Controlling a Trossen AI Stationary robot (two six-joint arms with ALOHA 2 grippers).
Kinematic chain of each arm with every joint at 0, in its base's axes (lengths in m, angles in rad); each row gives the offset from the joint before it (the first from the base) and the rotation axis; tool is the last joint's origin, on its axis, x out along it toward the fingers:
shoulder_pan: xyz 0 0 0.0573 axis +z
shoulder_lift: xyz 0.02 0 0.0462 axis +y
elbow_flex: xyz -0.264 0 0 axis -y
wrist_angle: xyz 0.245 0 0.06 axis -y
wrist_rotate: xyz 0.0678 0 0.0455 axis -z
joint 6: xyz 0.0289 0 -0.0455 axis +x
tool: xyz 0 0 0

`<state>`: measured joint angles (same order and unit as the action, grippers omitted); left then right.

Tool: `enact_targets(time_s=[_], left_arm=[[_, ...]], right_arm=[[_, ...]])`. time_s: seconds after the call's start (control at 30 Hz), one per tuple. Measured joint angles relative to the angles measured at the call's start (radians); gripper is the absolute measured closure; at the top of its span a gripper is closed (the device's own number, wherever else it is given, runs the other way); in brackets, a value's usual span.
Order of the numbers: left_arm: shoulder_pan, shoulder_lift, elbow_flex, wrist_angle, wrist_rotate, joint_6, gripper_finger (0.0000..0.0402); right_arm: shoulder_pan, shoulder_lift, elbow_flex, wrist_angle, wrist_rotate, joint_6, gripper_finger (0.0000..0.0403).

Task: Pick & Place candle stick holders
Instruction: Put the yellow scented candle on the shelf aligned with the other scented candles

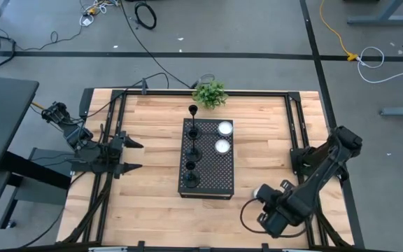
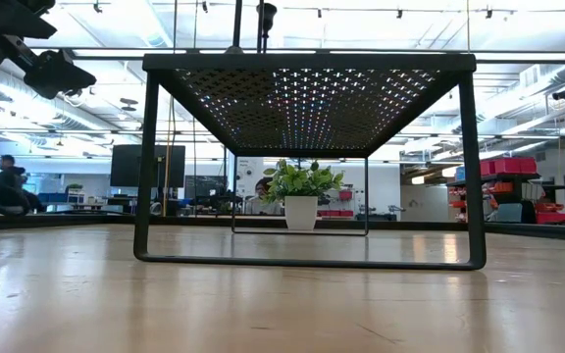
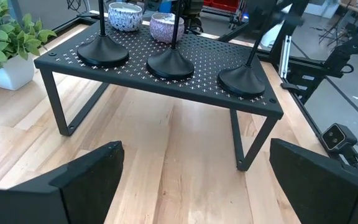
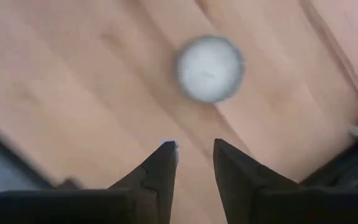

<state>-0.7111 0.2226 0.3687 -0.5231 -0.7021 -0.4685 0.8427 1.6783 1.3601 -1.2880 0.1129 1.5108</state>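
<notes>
Left gripper [image 1: 133,155], at the high view's left edge, has its fingers spread wide and holds nothing. Right gripper [image 4: 194,155], lower right in the high view, has its fingers almost together and empty, above a blurred white candle [image 4: 209,68]. Three candle stick holders [image 3: 166,62] stand on the black perforated stand [image 1: 224,183], their tops cut off in the left wrist view, beside two white candles [image 1: 224,129].

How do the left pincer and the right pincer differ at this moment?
The left pincer is wide open; the right pincer has only a narrow gap between its fingers. The left pincer sits at the table's left side, facing the black stand with the holders; the right pincer is at the front right, pointing down at the wood near a white candle. Both are empty.
</notes>
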Motion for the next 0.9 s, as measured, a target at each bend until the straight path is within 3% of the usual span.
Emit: enact_targets(time_s=[0.3, 0.5, 0.9], left_arm=[[0.0, 0.0, 0.0, 0.0, -0.003, -0.01, 0.0003], [0.0, 0.0, 0.0, 0.0, -0.004, -0.01, 0.0003], [0.0, 0.0, 0.0, 0.0, -0.004, -0.01, 0.0003]], right_arm=[[0.0, 0.001, -0.197, 0.128, -0.022, 0.105, 0.0294], [0.0, 0.001, -0.231, 0.22, 0.026, 0.123, 0.0294], [0.0, 0.001, -0.237, 0.219, 0.058, 0.135, 0.0294]])
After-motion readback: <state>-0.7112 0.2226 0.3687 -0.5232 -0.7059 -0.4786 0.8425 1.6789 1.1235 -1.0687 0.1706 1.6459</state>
